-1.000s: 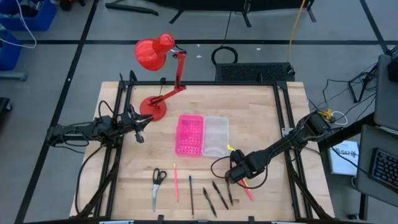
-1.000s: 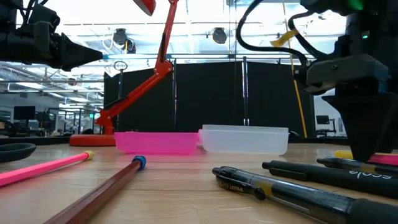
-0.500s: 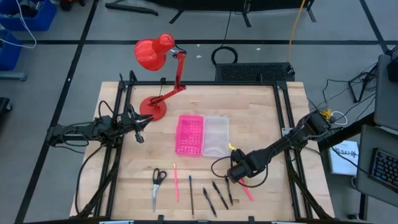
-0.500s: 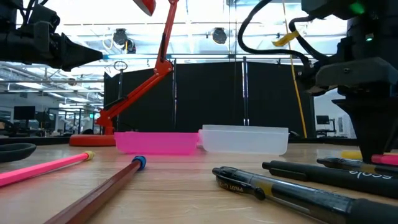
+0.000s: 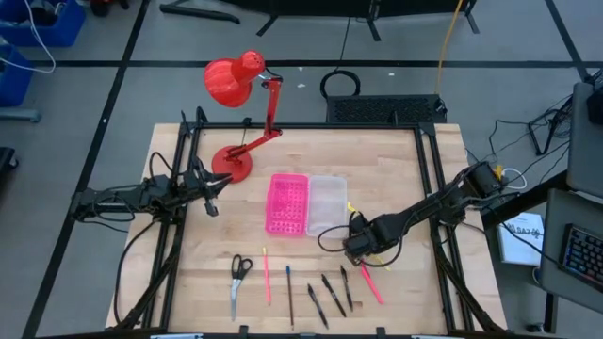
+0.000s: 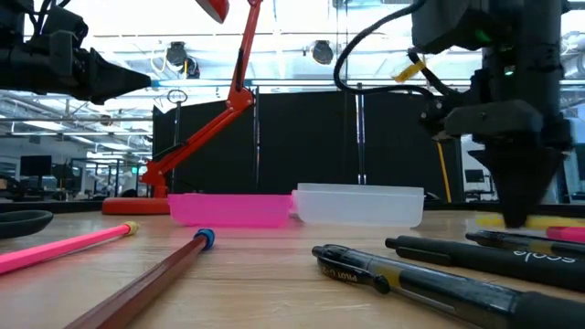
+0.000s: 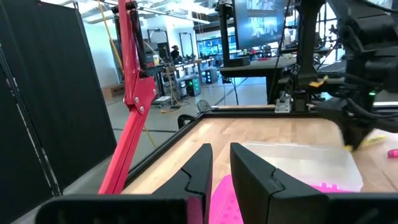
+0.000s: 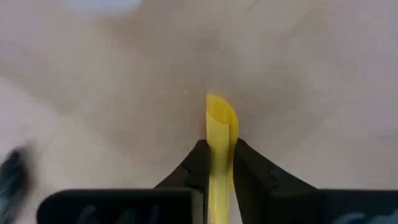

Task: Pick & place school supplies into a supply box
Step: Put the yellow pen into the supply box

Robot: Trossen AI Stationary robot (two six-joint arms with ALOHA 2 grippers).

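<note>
1. Right gripper (image 5: 356, 247) down low near the clear half of the supply box (image 5: 326, 205), fingers pinched on a yellow pen (image 8: 221, 134). Held level between the pads, probably so it can lie flat in the tray.
2. Gripped pen about level above the tabletop (image 8: 298, 68) in the wrist view, so not over the box yet, just beside its near corner. Looks like mid-carry by my guess.
3. Box lying open and flat, pink gridded half (image 5: 287, 203) joined to the clear half, both facing up. Handy for a drop from above.
4. Rest of the supplies lined up along the near edge: scissors (image 5: 237, 280), pink pencil (image 5: 267, 276), dark pencil (image 5: 289, 295), a few black pens (image 5: 331, 294), another pink pen (image 5: 371, 283). Spaced apart, presumably so each can be pinched alone.
5. Left gripper (image 7: 217, 171) parked well off near the red lamp (image 5: 236, 85), fingers narrowly apart and holding nothing. Just waiting, clear of the right arm's path.
6. Next bit likely needs a short shift over the clear tray before letting go, else risk of clipping the rim.
</note>
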